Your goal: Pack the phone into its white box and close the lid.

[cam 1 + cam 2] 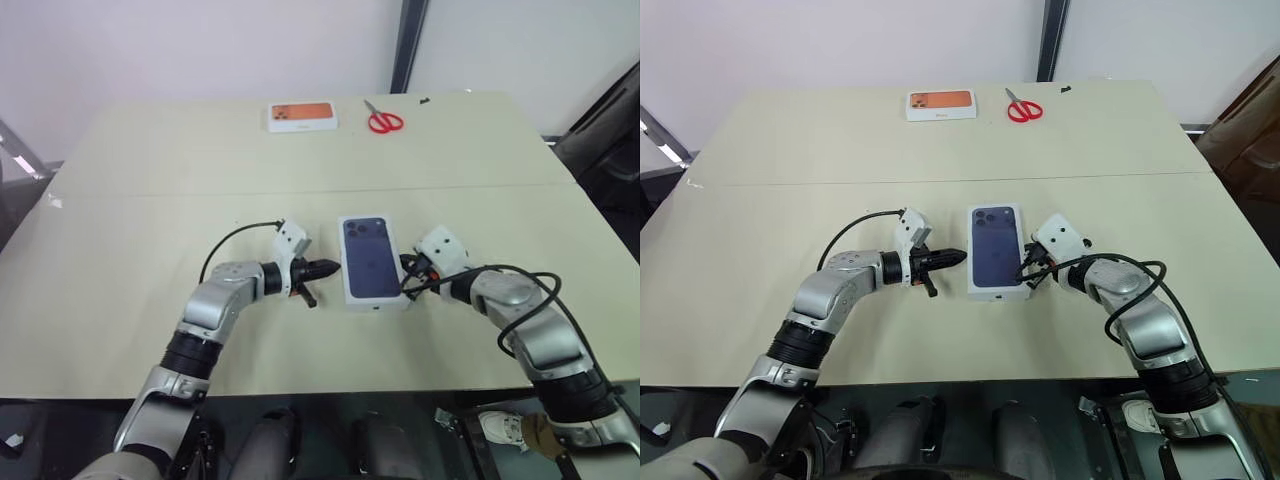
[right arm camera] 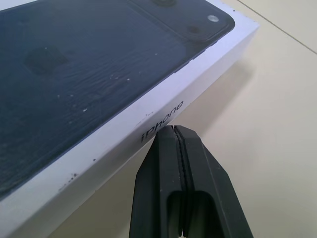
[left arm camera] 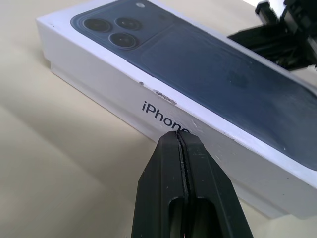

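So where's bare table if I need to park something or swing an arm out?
Free: the wide stretch between the closed box and the far carton and scissors, plus both outer table sides beyond each arm. Crowded: the middle near edge, where the left gripper and right gripper, jaws shut, flank the box's long sides.

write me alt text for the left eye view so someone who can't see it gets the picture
A closed white phone box, its lid printed with a dark blue phone, lies on a beige table between two robot arms, the shut left tool and the right tool at its long sides. At the far edge lie a small white carton and red scissors.
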